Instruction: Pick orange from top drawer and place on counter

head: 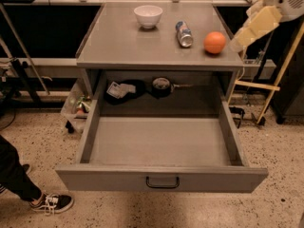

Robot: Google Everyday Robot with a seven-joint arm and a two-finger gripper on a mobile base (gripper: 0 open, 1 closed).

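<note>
The orange rests on the counter near its right front corner, to the right of a silver-blue can lying on its side. My gripper hangs just off the counter's right edge, a short way right of the orange and apart from it, with nothing in it. The top drawer is pulled fully out. Its front part is bare; a dark pouch with a card and a small dark pan lie at its back.
A white bowl stands at the back middle of the counter. A person's leg and sneaker are on the floor at the lower left. A wooden frame stands to the right of the cabinet.
</note>
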